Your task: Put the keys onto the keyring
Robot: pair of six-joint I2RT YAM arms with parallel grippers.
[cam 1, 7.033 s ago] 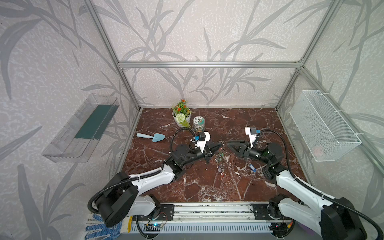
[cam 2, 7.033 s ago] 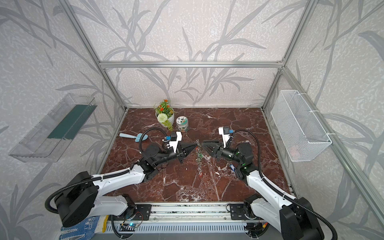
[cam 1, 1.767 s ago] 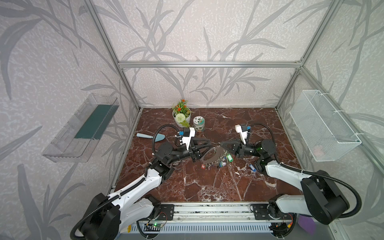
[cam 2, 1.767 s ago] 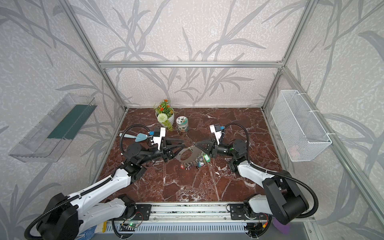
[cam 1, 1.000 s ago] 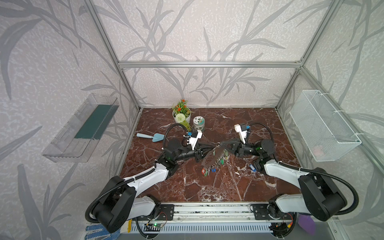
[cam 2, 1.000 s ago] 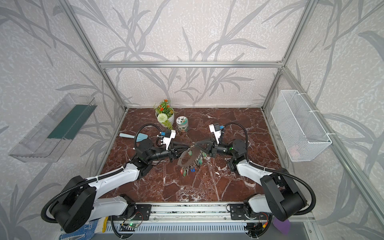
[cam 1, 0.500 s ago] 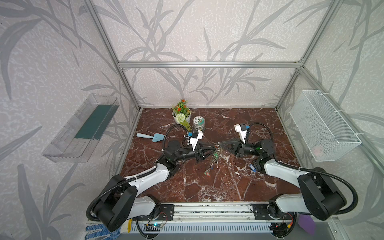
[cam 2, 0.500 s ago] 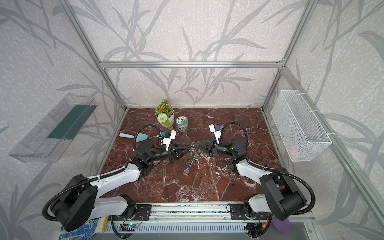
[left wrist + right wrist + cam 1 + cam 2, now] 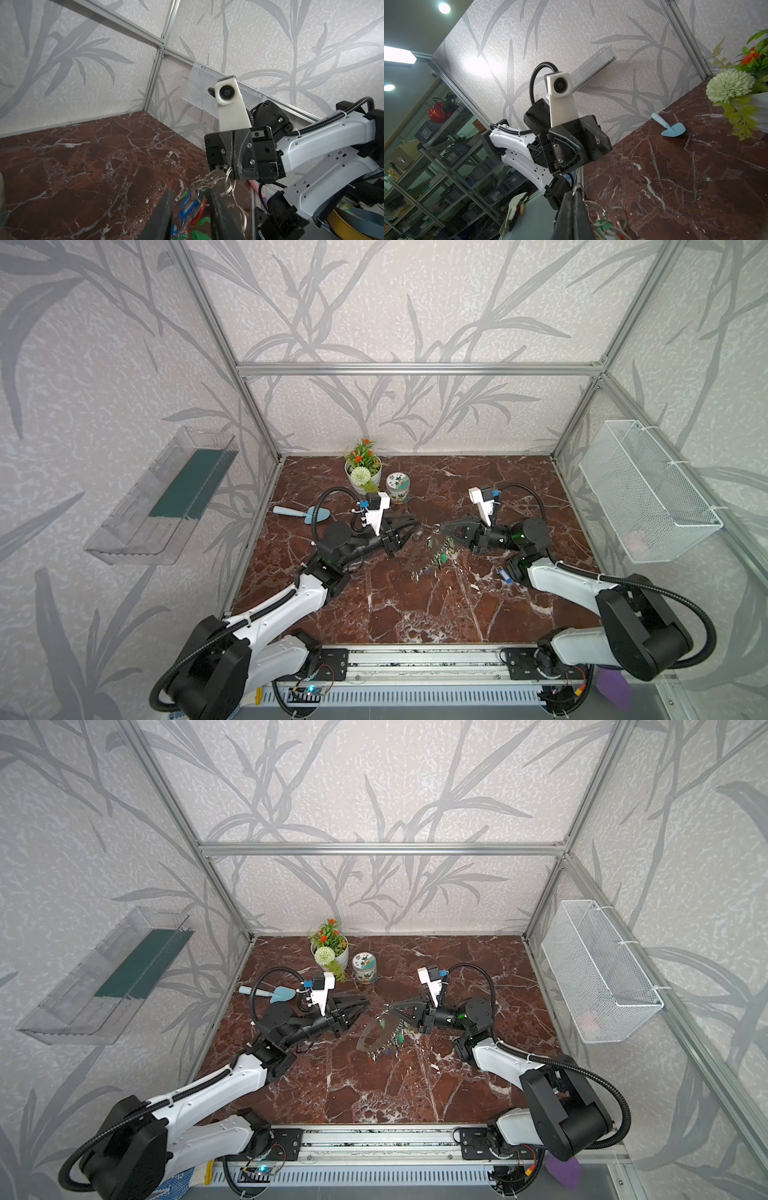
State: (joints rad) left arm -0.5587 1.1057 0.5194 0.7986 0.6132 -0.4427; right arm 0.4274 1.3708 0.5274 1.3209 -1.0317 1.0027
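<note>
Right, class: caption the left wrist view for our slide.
Shut right gripper dangles the keyring, coloured keys hanging over marble.

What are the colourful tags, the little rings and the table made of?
Tags: probably plastic, smooth, glossy, bright blue, red and green. Rings: metal, thin silvery wire that glints. Table: looks like polished red-brown marble with white veins; it may only be a printed surface.

L gripper [image 9: 412,526] jaws apart, R gripper [image 9: 444,527] pinched shut, both arms reaching inward, tips near
</note>
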